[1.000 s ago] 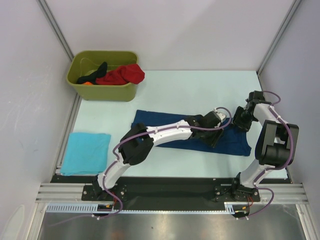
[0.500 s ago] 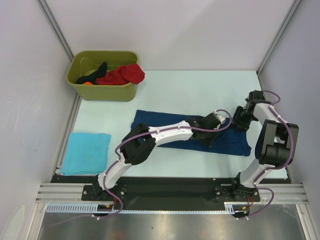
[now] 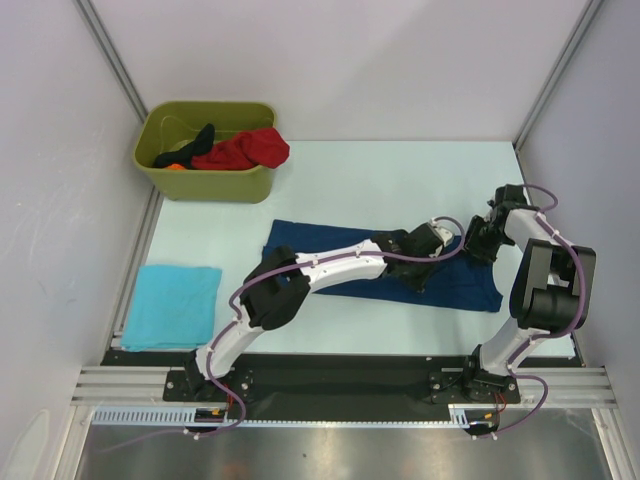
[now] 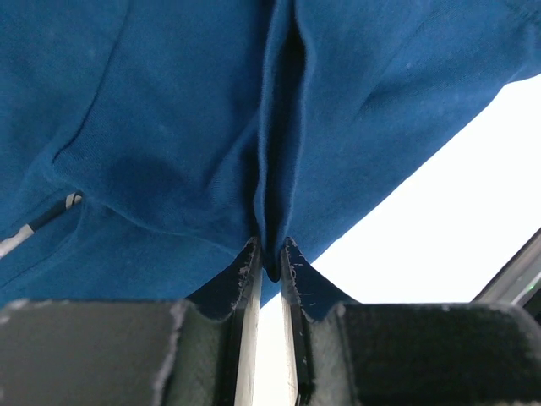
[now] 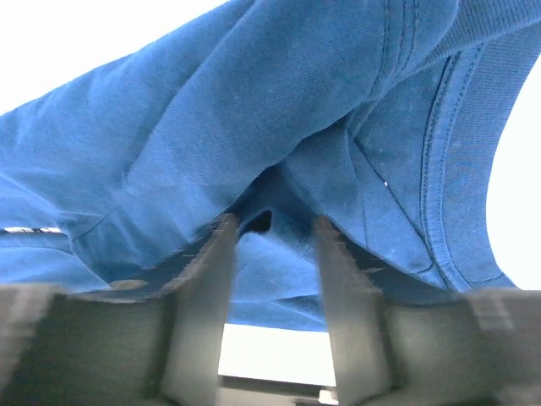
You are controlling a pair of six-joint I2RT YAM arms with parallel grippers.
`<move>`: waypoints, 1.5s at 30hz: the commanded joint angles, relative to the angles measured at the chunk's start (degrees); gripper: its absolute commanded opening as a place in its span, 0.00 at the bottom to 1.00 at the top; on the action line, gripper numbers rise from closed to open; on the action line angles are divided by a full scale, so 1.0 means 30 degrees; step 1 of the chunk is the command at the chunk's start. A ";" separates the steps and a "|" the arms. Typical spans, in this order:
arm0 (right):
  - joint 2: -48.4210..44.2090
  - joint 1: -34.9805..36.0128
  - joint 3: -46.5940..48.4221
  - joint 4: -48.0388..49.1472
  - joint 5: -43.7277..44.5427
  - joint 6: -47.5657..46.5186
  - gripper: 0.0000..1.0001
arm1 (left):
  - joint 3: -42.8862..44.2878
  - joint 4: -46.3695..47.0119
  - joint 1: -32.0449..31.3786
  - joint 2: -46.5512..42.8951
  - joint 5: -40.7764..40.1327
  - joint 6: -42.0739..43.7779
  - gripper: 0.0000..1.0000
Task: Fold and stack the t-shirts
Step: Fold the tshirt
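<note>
The navy blue t-shirt lies spread across the middle of the table. My left gripper reaches over it near its right end and is shut on a raised fold of the navy cloth; the pinched fold shows between the tips of this gripper. My right gripper is at the shirt's far right edge. Its jaws stand apart around a bunch of the navy cloth, and this gripper is blurred. The folded turquoise t-shirt lies at the near left. The red t-shirt and the black t-shirt are in the bin.
The olive-green bin stands at the far left of the table. White walls enclose the table on three sides. The left arm stretches across the shirt from its base at the near left.
My right gripper has barely moved at the shirt's edge. My left gripper has closed on the fold. The shirts have not moved.
</note>
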 commanded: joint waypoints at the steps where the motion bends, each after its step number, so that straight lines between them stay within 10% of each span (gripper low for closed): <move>1: -0.0242 0.0100 -0.0237 0.0302 0.0211 -0.0201 0.43 | 0.1179 0.0003 -0.0122 -0.0297 -0.0182 0.0485 0.19; 7: -0.0797 0.0129 0.0344 -0.0511 0.0181 -0.0289 0.00 | 0.1033 -0.0260 -0.0035 -0.0501 -0.0006 0.0457 0.18; 24: -0.8704 0.1476 -0.2492 -0.5848 0.1969 0.3050 0.00 | 0.0974 -0.2194 0.1137 -0.1702 0.1108 0.0456 0.08; 45: -1.1112 0.1506 -0.4337 -0.7812 0.2935 0.5775 0.00 | -0.0138 -0.2372 0.1372 -0.2464 0.2104 0.1218 0.00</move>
